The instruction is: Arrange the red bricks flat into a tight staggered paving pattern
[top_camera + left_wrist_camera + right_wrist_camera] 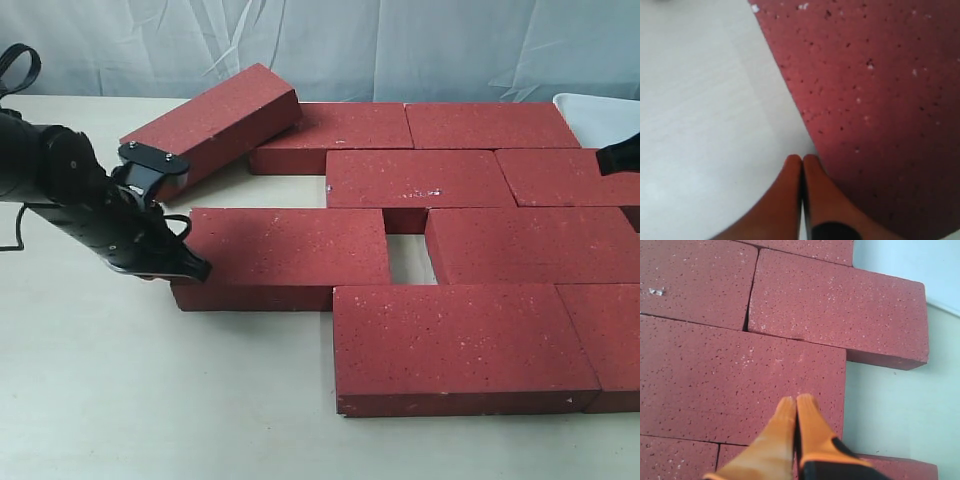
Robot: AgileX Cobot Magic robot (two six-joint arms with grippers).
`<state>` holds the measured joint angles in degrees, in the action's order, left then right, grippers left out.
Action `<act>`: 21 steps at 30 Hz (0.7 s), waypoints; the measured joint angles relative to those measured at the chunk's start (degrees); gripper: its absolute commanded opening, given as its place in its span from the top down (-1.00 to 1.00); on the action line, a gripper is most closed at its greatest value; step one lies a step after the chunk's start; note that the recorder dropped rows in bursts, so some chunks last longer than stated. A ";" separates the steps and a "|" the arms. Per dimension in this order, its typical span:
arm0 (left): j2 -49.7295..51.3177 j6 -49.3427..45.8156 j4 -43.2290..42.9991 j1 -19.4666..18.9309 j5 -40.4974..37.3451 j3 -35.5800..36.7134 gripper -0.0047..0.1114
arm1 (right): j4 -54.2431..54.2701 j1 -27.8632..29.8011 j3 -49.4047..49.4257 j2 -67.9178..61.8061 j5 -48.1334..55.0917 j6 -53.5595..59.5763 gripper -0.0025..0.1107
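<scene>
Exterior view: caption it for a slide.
Shut left gripper at the end of a flat red brick gapped from the paving; a tilted brick waits behind.

— How is the black jointed left arm (70, 190) held?
— It is angled down low, and its orange-fingered left gripper (801, 161) is pressed closed, tips touching.
— And the orange-fingered right gripper (796, 401)?
— It is likewise closed; only a black tip of the right arm (620, 155) is shown in the exterior view

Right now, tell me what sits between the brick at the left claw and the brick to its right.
Nothing: a gap of bare table separates that brick from its neighbour, seen in the exterior view.
</scene>
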<state>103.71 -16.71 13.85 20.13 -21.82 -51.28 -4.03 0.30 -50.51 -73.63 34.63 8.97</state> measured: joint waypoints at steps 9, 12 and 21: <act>0.34 -0.09 2.85 5.33 4.11 -0.88 0.91 | 0.00 0.00 0.00 0.00 0.00 0.00 0.97; 0.84 -0.09 3.72 7.35 4.44 -2.14 0.91 | 0.00 0.00 0.00 0.00 -0.11 0.00 0.97; 3.76 -0.09 3.79 8.27 0.02 -5.90 0.55 | 0.00 0.00 0.00 0.00 -0.22 0.00 0.97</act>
<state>107.47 -16.80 17.64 28.39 -21.80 -57.18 -4.03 0.30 -50.51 -73.63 34.40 8.97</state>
